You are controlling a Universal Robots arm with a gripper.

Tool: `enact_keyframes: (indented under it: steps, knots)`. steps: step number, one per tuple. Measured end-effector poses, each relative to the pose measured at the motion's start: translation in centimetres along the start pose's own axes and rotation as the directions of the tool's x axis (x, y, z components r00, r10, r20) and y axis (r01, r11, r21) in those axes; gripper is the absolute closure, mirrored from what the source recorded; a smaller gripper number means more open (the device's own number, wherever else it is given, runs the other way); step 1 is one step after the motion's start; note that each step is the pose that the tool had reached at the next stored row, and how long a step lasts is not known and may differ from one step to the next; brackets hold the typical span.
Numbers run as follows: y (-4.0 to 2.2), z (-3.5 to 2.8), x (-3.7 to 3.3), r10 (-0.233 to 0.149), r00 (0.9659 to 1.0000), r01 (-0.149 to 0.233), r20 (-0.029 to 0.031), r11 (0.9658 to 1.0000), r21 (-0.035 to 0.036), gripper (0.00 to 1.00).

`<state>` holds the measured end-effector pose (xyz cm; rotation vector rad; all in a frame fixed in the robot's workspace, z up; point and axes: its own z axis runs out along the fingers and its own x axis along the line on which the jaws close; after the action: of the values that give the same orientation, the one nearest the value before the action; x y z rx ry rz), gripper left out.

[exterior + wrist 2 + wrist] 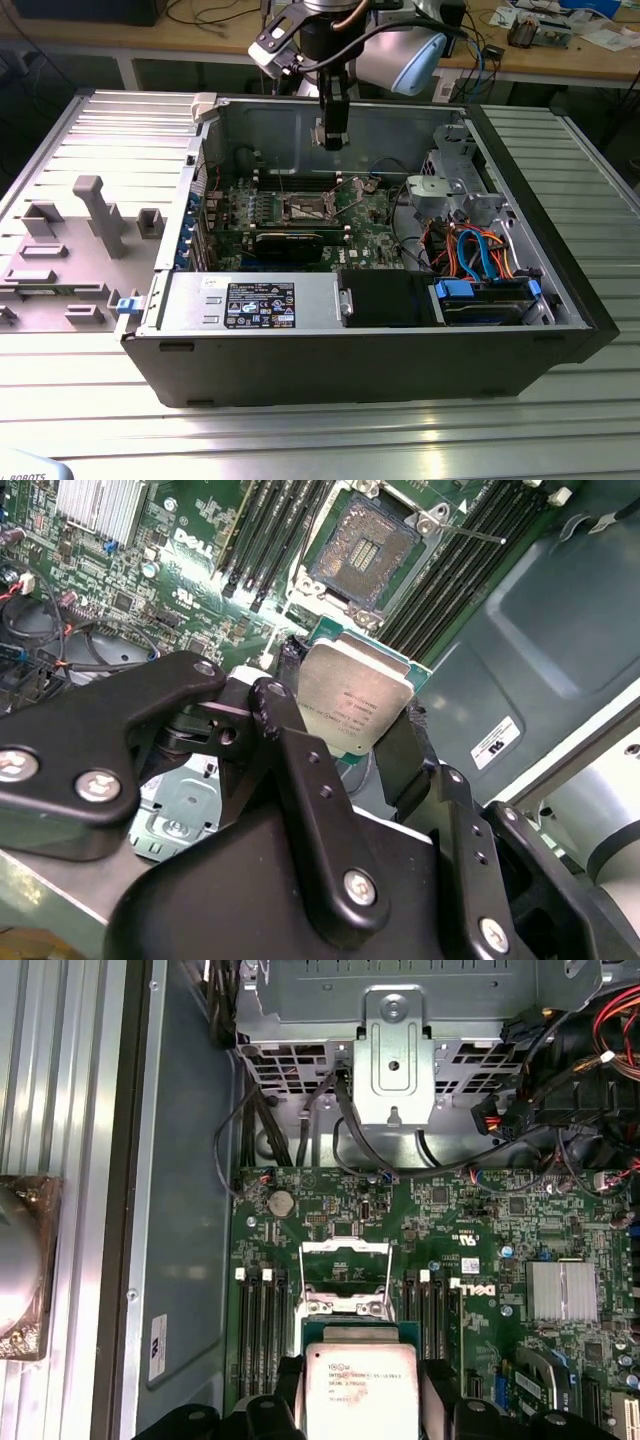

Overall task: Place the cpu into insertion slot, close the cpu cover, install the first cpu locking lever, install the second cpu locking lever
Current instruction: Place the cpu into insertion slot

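Silvery cpu (352, 702) sat pinched in the black gripper (333, 138), jaws closed snug on its edges. It hung above the green motherboard (180, 570), near the open insertion slot (365, 552).

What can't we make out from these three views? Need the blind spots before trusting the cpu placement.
- cpu underside: faces away in both wrist views, contacts hidden.
- One cpu edge: first wrist view, cut off by the picture edge.
- Gap between cpu and insertion slot: exterior view, too small to judge below the end effector.
- Contact faces of the fingers: second wrist view, hidden against the cpu's sides.
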<state>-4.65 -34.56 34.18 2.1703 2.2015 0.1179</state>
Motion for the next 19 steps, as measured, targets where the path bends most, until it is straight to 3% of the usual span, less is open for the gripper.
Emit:
enact_keyframes:
  steps: [1, 3, 19]
  knots:
    - [-0.44, 0.33, 0.00, 0.003, 1.0000, -0.003, 0.0001, 1.0000, -0.0001, 0.46]
    - [-0.48, 0.71, -0.01, 0.006, 1.0000, -0.006, 0.0006, 1.0000, -0.0001, 0.46]
    - [-0.55, 1.45, -0.02, 0.006, 1.0000, -0.006, 0.0006, 1.0000, -0.0001, 0.46]
